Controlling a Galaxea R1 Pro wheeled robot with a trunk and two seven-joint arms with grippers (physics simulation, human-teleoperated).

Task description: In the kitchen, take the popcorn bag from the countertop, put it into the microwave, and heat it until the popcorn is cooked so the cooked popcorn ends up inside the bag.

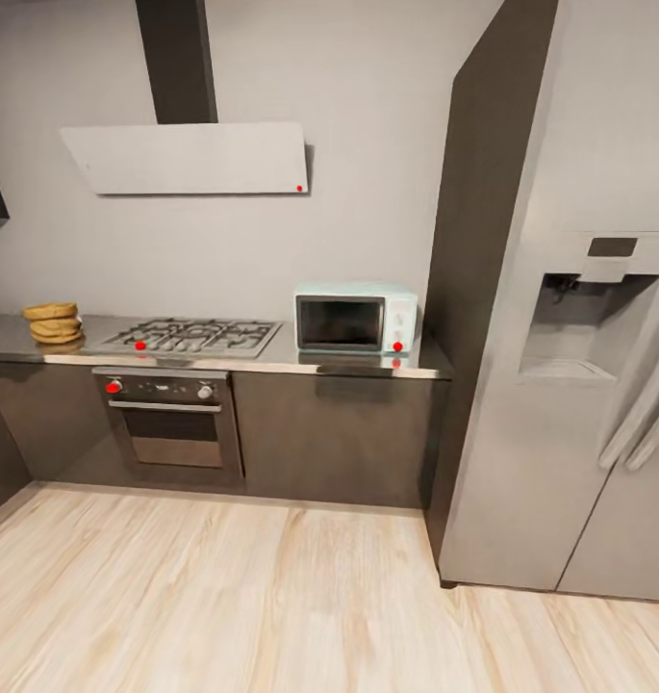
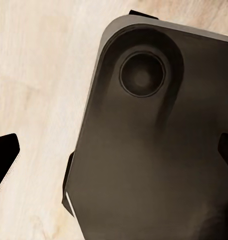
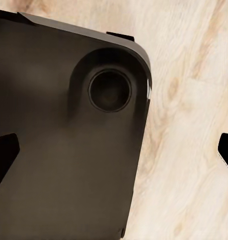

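Head cam is looking at the kitchen wall from across the wood floor [image 1: 271, 597]. Popcorn bag [image 1: 53, 324] is sitting at the far left end of the countertop [image 1: 291, 358], just beside the gas hob [image 1: 190, 337]. Microwave [image 1: 356, 319] is sitting at the right end of the same countertop, door closed, red dot lit on its side panel. Hob is lying between the 2. Black built-in oven [image 1: 172, 419] is sitting under the hob, range hood [image 1: 190, 157] hanging above it, fridge [image 1: 579, 385] standing right of the microwave.

Left gripper [image 2: 114, 155] is pointing down at the floor, fingers spread wide, nothing between them; the robot's dark base [image 2: 153, 150] is lying directly beyond the fingertips [image 2: 5, 155]. Right gripper [image 3: 114, 155] is doing the same: fingers apart, empty, base and floor past the tips.

Bag and microwave are both well apart from either gripper, up on the counter ahead while both are hanging low over the base.
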